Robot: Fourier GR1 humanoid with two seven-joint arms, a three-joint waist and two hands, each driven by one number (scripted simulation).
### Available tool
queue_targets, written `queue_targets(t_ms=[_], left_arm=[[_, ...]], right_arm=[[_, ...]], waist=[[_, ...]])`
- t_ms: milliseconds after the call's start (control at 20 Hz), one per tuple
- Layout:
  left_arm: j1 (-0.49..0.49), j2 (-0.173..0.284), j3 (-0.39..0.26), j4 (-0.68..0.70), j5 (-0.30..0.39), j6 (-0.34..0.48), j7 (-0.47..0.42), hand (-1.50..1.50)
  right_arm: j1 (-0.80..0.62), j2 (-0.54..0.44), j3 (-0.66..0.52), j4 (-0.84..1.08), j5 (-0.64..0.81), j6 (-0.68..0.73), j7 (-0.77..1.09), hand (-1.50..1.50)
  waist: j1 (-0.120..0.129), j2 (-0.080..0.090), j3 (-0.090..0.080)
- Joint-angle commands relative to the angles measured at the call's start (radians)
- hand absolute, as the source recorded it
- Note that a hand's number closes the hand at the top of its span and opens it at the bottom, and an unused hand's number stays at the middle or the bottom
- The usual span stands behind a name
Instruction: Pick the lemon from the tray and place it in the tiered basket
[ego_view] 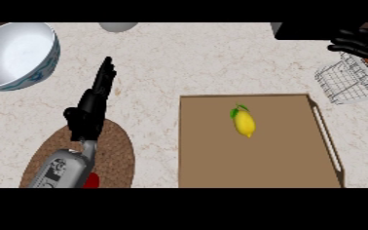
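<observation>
**Lemon lies on the tray, both hands away from it**

While the lemon (244, 122) rests on the brown tray (215, 165), nothing touches it. It lies in the upper middle part of the tray, with its green leaf pointing to about 11 o'clock. The lower edge of the tray is cut off by the view.

At 3 o'clock from the lemon, past the tray's handle, stands the wire basket (343, 84); only a part of it shows, the rest goes out of the right edge.

Above the basket, at 2 o'clock in the view, shows the right hand (352, 41). It is dark against a dark block, and I cannot tell how its fingers stand.

The left hand (92, 106) is at 9 o'clock from the tray, fingers straight and together, pointing to 12 o'clock. Its forearm covers part of a round woven mat (115, 156), and something red under it is mostly hidden.

A white bowl (28, 53) at 10 o'clock is cut by the left edge.
</observation>
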Motion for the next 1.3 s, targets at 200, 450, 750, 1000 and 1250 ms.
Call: queue_targets(t_ms=[200, 450, 750, 1000, 1250], left_arm=[[0.011, 0.001, 0.001, -0.003, -0.008, -0.005, -0.001, 0.0], [0.075, 0.001, -0.008, -0.066, -0.038, 0.014, -0.003, 0.0], [0.018, -0.043, 0.016, -0.058, -0.068, -0.002, 0.073, 0.0], [0.11, -0.079, 0.001, -0.065, -0.099, 0.002, -0.024, 0.0], [0.032, -0.079, 0.022, -0.046, -0.116, -0.015, 0.035, 0.0]], right_arm=[[-0.08, -0.072, 0.053, -0.34, 0.419, 0.012, -0.031, -1.5], [-0.063, 0.013, 0.184, -0.437, 0.612, -0.059, 0.015, -1.5], [-0.061, 0.078, 0.221, -0.428, 0.727, -0.021, -0.009, -1.5], [-0.068, 0.11, 0.252, -0.503, 0.723, 0.02, 0.106, -1.5], [0.005, 0.114, 0.321, -0.565, 0.793, 0.04, 0.162, -1.5]], waist=[[-0.004, -0.004, -0.001], [0.0, -0.005, -0.002], [-0.011, -0.003, -0.003], [-0.012, -0.004, -0.003], [-0.018, -0.004, -0.003]])
